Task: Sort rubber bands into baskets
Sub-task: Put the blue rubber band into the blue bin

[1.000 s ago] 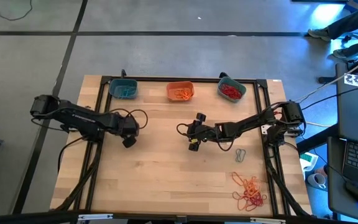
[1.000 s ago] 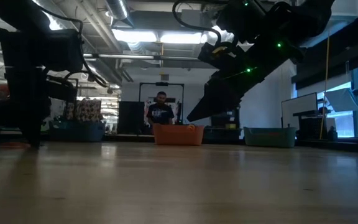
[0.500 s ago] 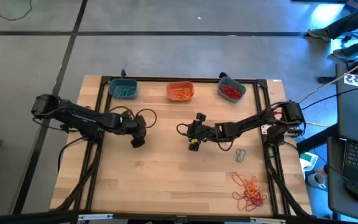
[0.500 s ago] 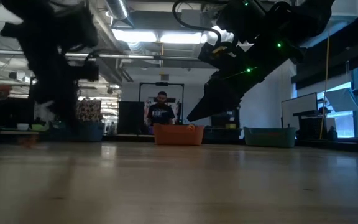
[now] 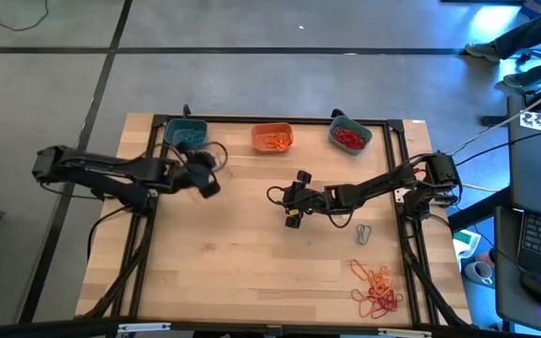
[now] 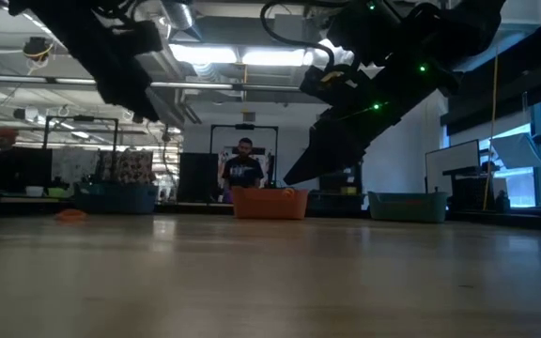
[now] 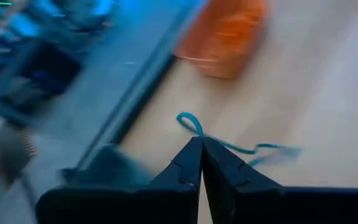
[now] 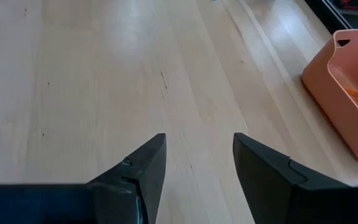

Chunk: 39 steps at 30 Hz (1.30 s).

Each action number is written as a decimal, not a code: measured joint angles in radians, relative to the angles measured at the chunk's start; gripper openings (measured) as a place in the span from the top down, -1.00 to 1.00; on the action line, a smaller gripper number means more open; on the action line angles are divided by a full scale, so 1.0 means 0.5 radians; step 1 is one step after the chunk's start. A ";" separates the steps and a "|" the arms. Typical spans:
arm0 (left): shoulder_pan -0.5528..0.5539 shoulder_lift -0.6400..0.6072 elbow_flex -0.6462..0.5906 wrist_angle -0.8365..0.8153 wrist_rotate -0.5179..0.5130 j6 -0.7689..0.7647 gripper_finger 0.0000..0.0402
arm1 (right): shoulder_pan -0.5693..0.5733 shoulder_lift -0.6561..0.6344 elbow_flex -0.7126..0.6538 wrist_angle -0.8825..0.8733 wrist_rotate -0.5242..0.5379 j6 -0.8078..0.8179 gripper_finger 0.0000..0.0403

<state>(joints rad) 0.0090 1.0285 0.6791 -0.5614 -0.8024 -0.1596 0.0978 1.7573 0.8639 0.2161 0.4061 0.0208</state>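
Left gripper (image 7: 201,144) pinches a teal rubber band (image 7: 194,126), upper left near the teal basket (image 5: 186,133). Right gripper (image 8: 197,155) wide, empty, centre. Baskets part-filled; pile of bands (image 5: 376,289) remains lower right.

No writing, label, brand, number or sign can be read in any view. A small white card with a black pattern (image 5: 534,119) lies off the bench's right edge, but its marks are too small to make out.

A wooden table (image 5: 252,253) carries three baskets (image 5: 272,138) and loose rubber bands (image 5: 378,289).
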 joint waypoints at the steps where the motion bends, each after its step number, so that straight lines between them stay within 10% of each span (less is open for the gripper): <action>1: 0.035 -0.037 -0.004 -0.006 -0.066 0.009 0.97 | 0.000 0.000 0.000 0.000 0.000 0.000 0.07; 22: 1.126 -0.153 -0.228 0.842 -0.233 0.554 0.98 | 0.000 0.000 0.000 -0.005 -0.001 0.001 0.07; 39: 1.453 -0.142 -0.338 0.706 0.312 0.426 0.82 | 0.000 0.000 0.000 -0.011 -0.001 0.016 0.07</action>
<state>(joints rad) 0.7354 0.9577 0.5101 -0.2083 -0.6464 0.0536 0.0978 1.7573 0.8639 0.2108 0.4057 0.0288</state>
